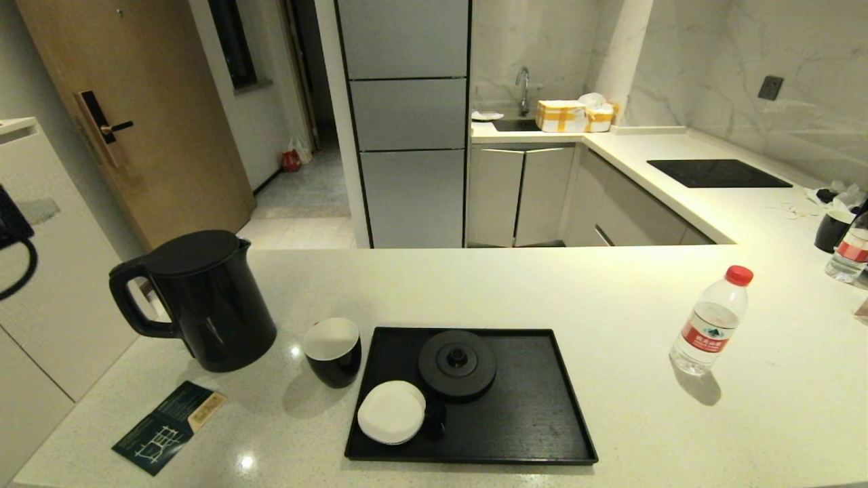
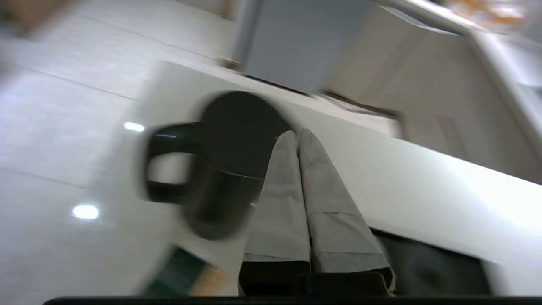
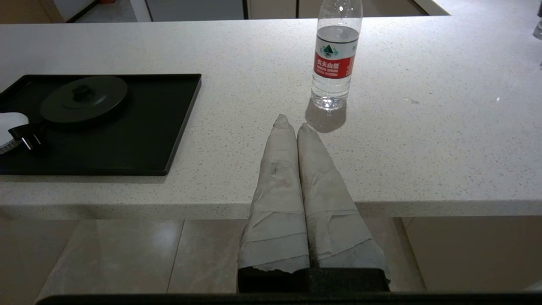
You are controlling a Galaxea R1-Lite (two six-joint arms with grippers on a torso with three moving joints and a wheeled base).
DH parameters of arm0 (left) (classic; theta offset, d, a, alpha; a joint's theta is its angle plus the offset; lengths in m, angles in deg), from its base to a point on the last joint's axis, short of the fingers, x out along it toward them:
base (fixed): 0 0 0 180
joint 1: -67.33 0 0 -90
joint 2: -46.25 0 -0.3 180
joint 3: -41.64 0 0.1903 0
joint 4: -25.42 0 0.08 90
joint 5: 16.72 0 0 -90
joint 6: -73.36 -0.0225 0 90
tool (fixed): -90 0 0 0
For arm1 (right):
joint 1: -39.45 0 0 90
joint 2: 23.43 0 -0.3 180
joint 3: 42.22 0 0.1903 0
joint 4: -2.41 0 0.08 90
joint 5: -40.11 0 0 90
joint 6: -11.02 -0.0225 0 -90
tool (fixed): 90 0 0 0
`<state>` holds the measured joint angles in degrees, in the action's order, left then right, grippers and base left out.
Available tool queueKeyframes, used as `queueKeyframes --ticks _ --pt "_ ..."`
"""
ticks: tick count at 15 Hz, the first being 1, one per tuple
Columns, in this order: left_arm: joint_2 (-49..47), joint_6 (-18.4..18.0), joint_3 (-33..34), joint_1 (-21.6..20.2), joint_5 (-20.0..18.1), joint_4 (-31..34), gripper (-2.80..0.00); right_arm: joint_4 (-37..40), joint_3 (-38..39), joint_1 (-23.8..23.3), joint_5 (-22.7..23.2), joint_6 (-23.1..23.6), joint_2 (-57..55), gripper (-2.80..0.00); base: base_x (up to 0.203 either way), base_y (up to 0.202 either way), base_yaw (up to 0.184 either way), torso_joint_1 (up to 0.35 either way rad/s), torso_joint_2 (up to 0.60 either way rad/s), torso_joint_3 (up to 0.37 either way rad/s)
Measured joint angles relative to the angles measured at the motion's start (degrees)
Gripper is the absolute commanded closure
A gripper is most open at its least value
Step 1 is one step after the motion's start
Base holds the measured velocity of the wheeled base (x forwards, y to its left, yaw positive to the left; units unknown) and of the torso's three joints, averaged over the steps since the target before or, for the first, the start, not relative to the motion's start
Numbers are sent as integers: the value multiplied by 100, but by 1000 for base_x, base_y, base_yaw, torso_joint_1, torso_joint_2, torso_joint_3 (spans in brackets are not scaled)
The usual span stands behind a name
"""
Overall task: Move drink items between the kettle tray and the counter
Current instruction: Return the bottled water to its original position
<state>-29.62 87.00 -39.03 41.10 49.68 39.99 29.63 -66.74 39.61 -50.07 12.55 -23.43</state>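
On my head feed I saw the tall glossy black electric kettle (image 1: 203, 298) standing on the pale cream speckled stone tabletop (image 1: 610, 318), off to the left of the flat rectangular matte black tray (image 1: 529, 420), with the small black cup with a white inside (image 1: 332, 351) between the two, just beside the tray's left rim. On the tray sat the round black kettle base disc (image 1: 457, 362) and, touching its near edge, a small white round saucer (image 1: 391, 412). The clear plastic bottle with red cap and label (image 1: 712, 322) stood upright on the tabletop, well apart to the right of the tray. A dark green card (image 1: 169, 425) lay near the kettle. My left gripper (image 2: 296, 134) was in motion off to the left of the kettle, jaws pressed together and empty. My right gripper (image 3: 292, 123) sat parked at the tabletop's near edge, jaws closed on nothing, pointing toward the bottle
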Motion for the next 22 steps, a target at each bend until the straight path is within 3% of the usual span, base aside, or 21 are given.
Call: queueKeyframes --ticks 3,6,9,12,15,17,19,22 --pt "639 262 -1909 113 -1148 2633 0 0 0 0 0 4 0 0 0 0 0 0 0 0" --pt "1310 -203 -3127 249 -1990 5456 0 0 0 0 0 4 0 0 0 0 0 0 0 0" --pt "1874 -879 -3735 633 -2105 7739 0 -2 0 0 0 3 0 0 0 0 0 0 0 0" --pt "2828 -1402 -3328 1334 -1929 8921 0 0 0 0 2 2 0 0 0 0 0 0 0 0" --pt "3977 -1551 -2150 2138 -1334 8946 0 0 0 0 -1 2 0 0 0 0 0 0 0 0" --pt "4772 -1483 -1020 2414 -872 8401 0 0 0 0 0 4 0 0 0 0 0 0 0 0" --pt "5548 -1366 894 2517 -336 6854 0 0 0 0 2 3 0 0 0 0 0 0 0 0" --pt "6426 -1364 3862 2588 307 3536 0 0 0 0 0 3 0 0 0 0 0 0 0 0"
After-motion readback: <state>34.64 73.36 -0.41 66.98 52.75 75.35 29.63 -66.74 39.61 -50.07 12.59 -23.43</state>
